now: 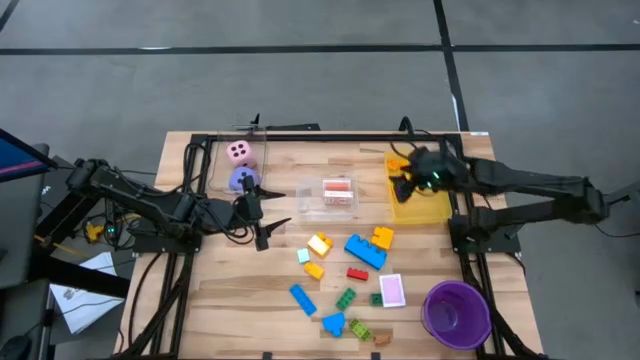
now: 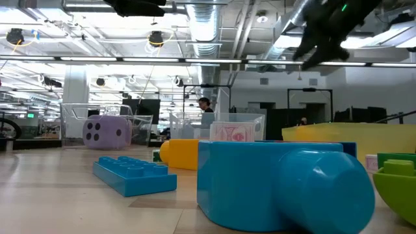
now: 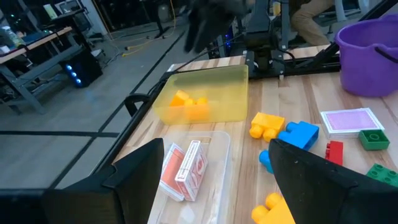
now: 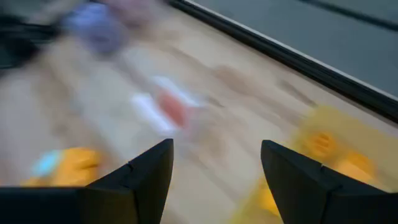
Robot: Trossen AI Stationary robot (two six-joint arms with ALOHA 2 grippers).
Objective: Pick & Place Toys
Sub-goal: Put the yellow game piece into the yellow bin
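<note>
right gripper (image 1: 408, 172): above yellow bin (image 1: 432, 208), fingers spread, empty
left gripper (image 1: 272, 212): fingers spread, empty, near card bin (image 1: 338, 196)
bricks (image 1: 365, 250): loose on counter (image 1: 230, 290), apart from both

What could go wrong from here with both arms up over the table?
The right gripper hangs open over the yellow bin, which already holds orange bricks; a low pass could clip its wall. The left gripper is open beside the clear bin with the cards and could nudge it. The loose bricks lie crowded, so a grasp may catch two.
</note>
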